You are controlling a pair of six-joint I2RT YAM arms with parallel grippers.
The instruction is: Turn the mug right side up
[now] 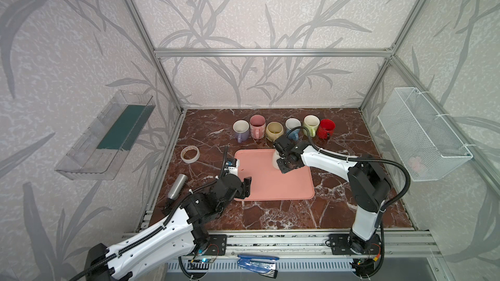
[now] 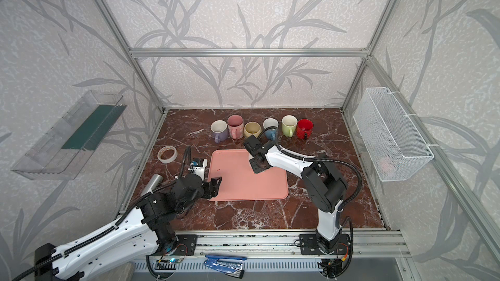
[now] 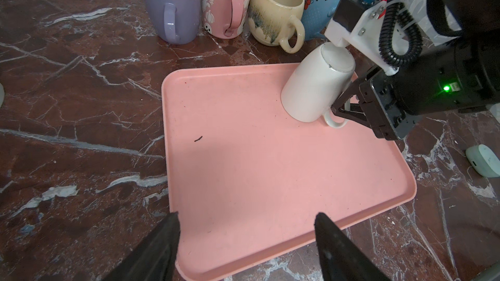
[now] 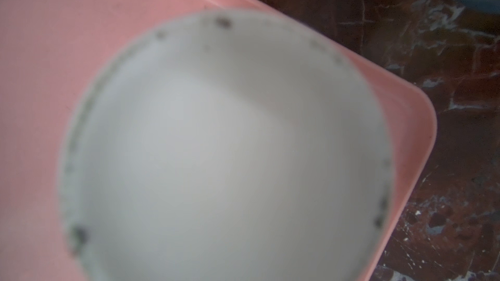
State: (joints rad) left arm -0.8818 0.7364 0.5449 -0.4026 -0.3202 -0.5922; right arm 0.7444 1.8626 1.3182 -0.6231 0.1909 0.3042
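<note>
While the left jaws are set wide open with nothing between them, the right jaws are closed on the handle (image 3: pixel 335 123) of the white mug (image 3: pixel 316 87). The mug is seen mouth-down and tilted: the rim is turned toward the pink tray (image 3: pixel 270 171) and the base is tipped up toward the right arm's wrist camera. That base (image 4: pixel 224 144) is blurred and fills most of the right wrist view. Whether the rim is touching the tray cannot be told.

The mug is located over the tray corner directly at the right jaws and well apart from the left jaws, across the tray from them. In a top view the mug (image 1: pixel 276 158) is mostly hidden under the right wrist.

The left jaws are positioned above the tray edge nearest them, and no contact is seen.

Six upright mugs are lined up on the surface (image 1: pixel 297 217) just beyond the right jaws, off the tray: purple mug (image 1: pixel 240 130), pink mug (image 1: pixel 257 125), cream mug (image 1: pixel 274 131), blue mug (image 1: pixel 292 126), green mug (image 1: pixel 311 124), red mug (image 1: pixel 326 127). A tape roll (image 1: pixel 190 154) and a metal cylinder (image 1: pixel 177 186) are seen on the surface outboard of the left jaws.
</note>
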